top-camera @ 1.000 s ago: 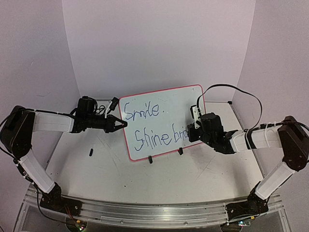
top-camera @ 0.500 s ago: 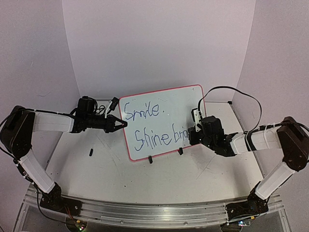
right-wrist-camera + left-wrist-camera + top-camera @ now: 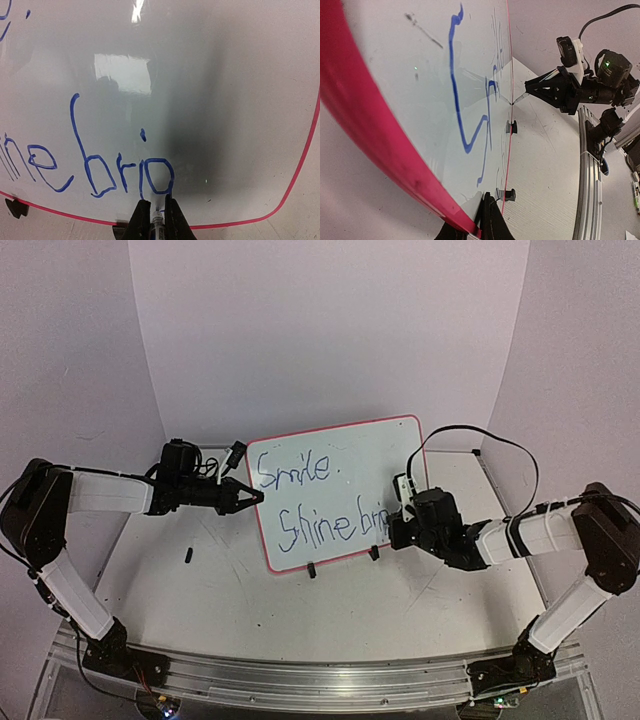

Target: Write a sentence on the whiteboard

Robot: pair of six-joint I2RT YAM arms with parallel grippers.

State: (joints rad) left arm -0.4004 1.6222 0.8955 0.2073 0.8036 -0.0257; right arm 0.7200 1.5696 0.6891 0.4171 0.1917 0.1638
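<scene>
The whiteboard (image 3: pixel 335 465) stands tilted on two black clip feet (image 3: pixel 312 571) and carries blue writing, "Smile." above "Shine bri". My left gripper (image 3: pixel 250 497) is shut on the board's red left edge; in the left wrist view (image 3: pixel 487 220) its jaws clamp the red frame (image 3: pixel 380 145). My right gripper (image 3: pixel 393 527) is shut on a blue marker (image 3: pixel 158 226) at the board's lower right. In the right wrist view the gripper (image 3: pixel 157 210) holds the tip against the whiteboard (image 3: pixel 210 75), just below a closed loop after "bri".
A small black item (image 3: pixel 188 555) lies on the white table left of the board. White walls close in at the back and on both sides. The right arm's black cable (image 3: pixel 480 430) arcs above the board's right edge.
My right gripper has moved slightly down and left along the board's lower right, with the marker on the surface. The left gripper and the board have not moved.
</scene>
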